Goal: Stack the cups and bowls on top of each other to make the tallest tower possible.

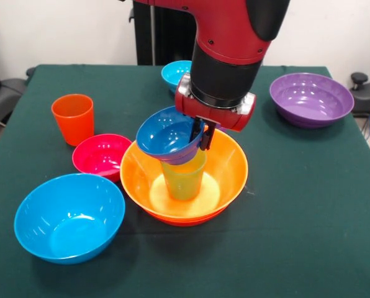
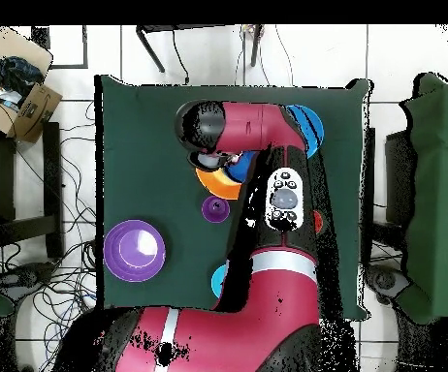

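Robot gripper (image 1: 202,135) clamped on the rim of a glossy dark blue plastic bowl (image 1: 166,133), tilted over an upright lime green tumbler (image 1: 184,179) inside a broad yellow-orange bowl (image 1: 231,167).

Glossy red robot arm (image 1: 225,25) w/ rounded casing, black cylindrical wrist section (image 1: 225,77), red flange w/ silver screws below, dark slim gripper (image 1: 202,135), white oval button panel (image 2: 284,199) on arm top, white stripe nr base.
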